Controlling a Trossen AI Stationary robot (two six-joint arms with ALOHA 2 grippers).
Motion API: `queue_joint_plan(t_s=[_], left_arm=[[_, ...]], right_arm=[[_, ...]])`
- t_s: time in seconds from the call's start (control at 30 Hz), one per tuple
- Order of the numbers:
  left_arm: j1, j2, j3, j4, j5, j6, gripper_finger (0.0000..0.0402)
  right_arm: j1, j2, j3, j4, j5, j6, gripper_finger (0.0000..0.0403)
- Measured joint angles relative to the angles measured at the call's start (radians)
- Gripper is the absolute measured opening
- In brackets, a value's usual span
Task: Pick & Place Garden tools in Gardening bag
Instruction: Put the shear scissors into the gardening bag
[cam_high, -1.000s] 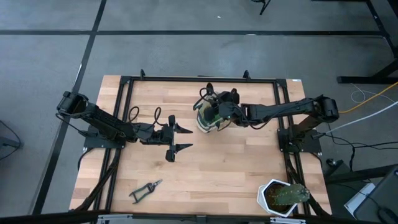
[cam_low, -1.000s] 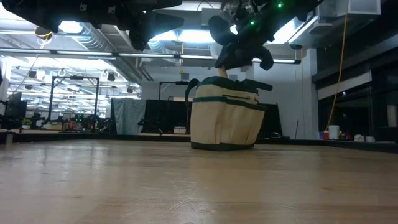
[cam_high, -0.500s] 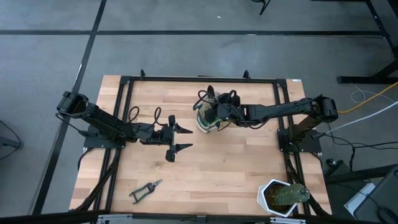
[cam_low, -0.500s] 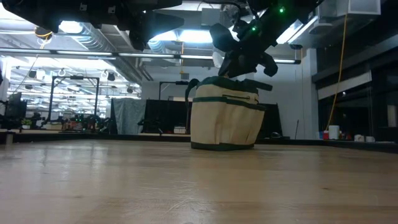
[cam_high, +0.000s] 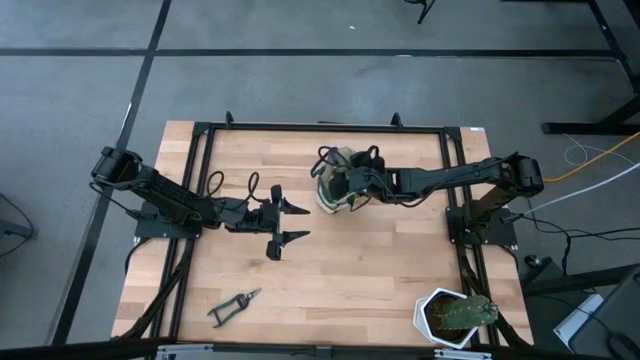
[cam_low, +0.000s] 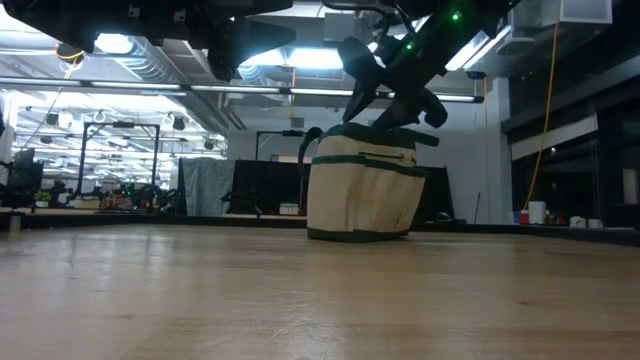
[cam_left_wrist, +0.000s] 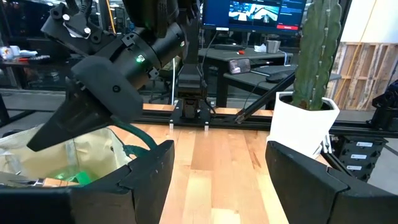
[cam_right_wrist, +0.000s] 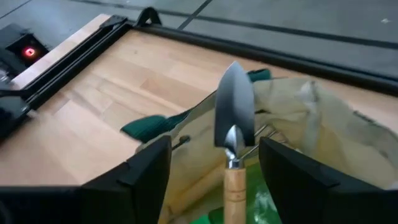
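The tan-and-cream gardening bag (cam_high: 328, 196) (cam_low: 360, 190) stands upright on its base on the table's far half. My right gripper (cam_high: 347, 185) (cam_right_wrist: 214, 149) hangs open over the bag's mouth. The trowel (cam_right_wrist: 234, 118) lies between its fingers with a gap on either side, silver blade over the bag's rim, wooden handle (cam_right_wrist: 233, 190) toward the gripper. A green spray bottle (cam_left_wrist: 69, 177) shows in part inside the bag. The black pruning shears (cam_high: 235, 305) lie flat near the table's front left. My left gripper (cam_high: 293, 222) waits open left of the bag.
A white pot with a green plant (cam_high: 452, 316) (cam_left_wrist: 305, 124) stands at the table's near right corner. A black metal frame (cam_high: 200, 150) runs around the tabletop. Bare wood lies between the bag and the shears.
My right gripper has opened above the bag and tipped a little, letting go of the trowel. The wooden handle, held above the bag's rim a second ago in the low view, has sunk into the bag.
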Motion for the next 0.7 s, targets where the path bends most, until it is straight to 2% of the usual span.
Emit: queue_joint_plan(t_s=[0.3, 0.5, 0.7], left_arm=[[0.000, 0.000, 0.000, 0.000, 0.000, 0.000, 0.0251], [0.000, 0.000, 0.000, 0.000, 0.000, 0.000, 0.0251], [0.000, 0.000, 0.000, 0.000, 0.000, 0.000, 0.0251]], right_arm=[[0.001, 0.000, 0.000, -0.001, -0.105, 0.007, 0.0250], [0.035, 0.000, 0.000, -0.006, -0.287, -0.027, 0.0250], [0.126, 0.000, 0.000, 0.044, -0.271, -0.134, 0.0250]])
